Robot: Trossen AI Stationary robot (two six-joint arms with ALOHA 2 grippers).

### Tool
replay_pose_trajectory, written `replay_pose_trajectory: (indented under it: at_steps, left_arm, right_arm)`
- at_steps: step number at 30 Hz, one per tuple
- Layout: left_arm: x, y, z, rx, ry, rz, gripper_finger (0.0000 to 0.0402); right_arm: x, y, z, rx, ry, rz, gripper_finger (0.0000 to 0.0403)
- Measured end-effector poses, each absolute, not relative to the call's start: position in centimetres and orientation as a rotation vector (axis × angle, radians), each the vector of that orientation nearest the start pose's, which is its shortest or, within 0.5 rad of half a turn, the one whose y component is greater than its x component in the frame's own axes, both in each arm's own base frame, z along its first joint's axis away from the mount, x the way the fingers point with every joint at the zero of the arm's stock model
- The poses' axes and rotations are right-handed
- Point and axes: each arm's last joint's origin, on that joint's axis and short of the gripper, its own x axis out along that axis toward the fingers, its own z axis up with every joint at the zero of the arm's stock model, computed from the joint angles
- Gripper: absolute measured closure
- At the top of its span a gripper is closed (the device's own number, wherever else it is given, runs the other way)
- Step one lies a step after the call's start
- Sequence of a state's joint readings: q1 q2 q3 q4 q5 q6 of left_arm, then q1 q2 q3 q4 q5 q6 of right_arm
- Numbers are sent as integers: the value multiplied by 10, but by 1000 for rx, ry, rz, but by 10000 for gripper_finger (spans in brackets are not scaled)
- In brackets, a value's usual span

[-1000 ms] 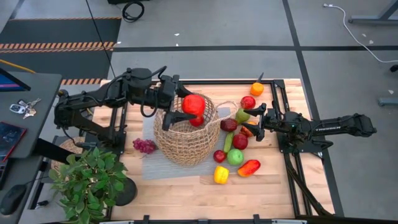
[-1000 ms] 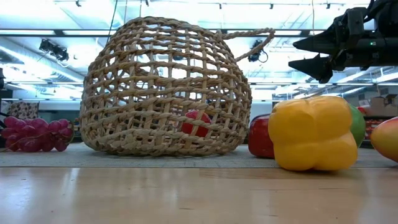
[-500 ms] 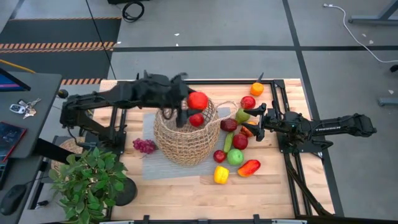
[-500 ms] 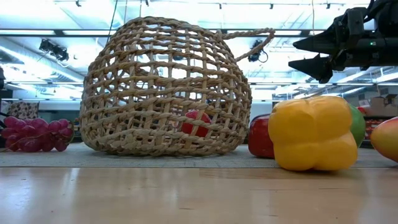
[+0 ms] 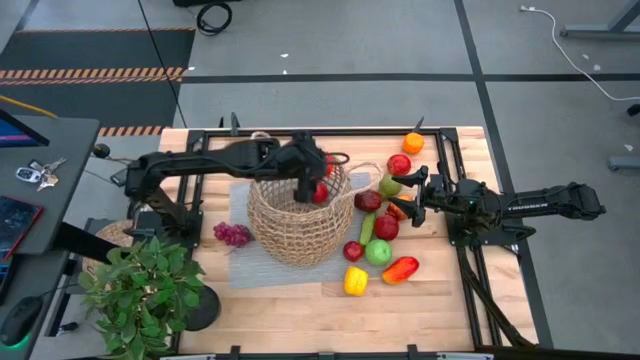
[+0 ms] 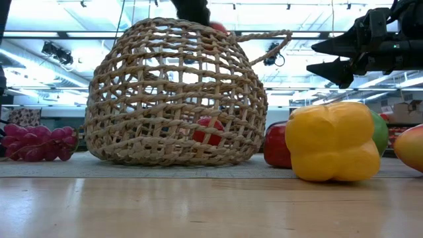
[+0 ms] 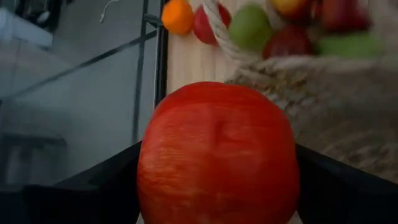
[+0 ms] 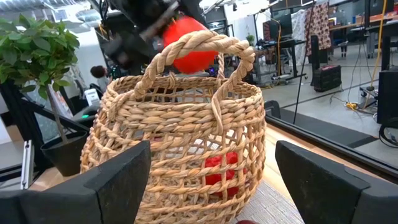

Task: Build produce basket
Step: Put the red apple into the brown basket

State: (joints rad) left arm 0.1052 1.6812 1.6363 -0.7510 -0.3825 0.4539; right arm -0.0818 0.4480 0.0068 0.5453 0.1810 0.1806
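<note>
A red apple [image 7: 217,152] is held between the fingers of the left gripper [image 5: 312,178], the jaws spread wide around it, right over the mouth of the basket [image 5: 295,220] just left of centre in the high view. In the right wrist view the fruit is seen poised at the level of the loop handle [image 8: 202,46], above the rim, so the drop is judged not yet made. One red piece [image 6: 209,130] is already seen through the weave at the bottom of the basket. For a clean release, the apple should be brought well inside the rim and clear of the handles before the jaws are opened, and lowered enough that no bounce carries it back out; the light wicker could be tipped if it is nudged by the wrist. The right gripper [image 5: 408,187] is parked with jaws open and empty, right of centre in the high view, over the produce [image 5: 378,240] scattered on the wooden table [image 5: 290,305]: a yellow pepper [image 5: 355,281], a green apple [image 5: 378,252], an orange [image 5: 413,143] and others are waiting beside the basket. Purple grapes [image 5: 231,234] are lying to the basket's left, near a potted plant [image 5: 140,290] at lower left.
</note>
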Motion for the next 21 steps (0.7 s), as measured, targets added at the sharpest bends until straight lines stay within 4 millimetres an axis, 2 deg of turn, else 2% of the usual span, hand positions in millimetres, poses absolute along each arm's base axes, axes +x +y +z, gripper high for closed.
replay_pose_trajectory:
  at_steps: [6,9,17,21]
  left_arm:
    - [371,49,328,766,993,133,70]
    - [373,49,319,826,1049,77,70]
    - [368,37,284,842,1277,-233,70]
    - [366,33,271,810,1363,-318,70]
  right_arm:
    - [124,-15,178,185,-128,-252,55]
    - [124,-15,178,185,-128,-252,55]
    - [124,-15,178,185,-128,-252,55]
    - [124,-15,177,185,-128,-252,55]
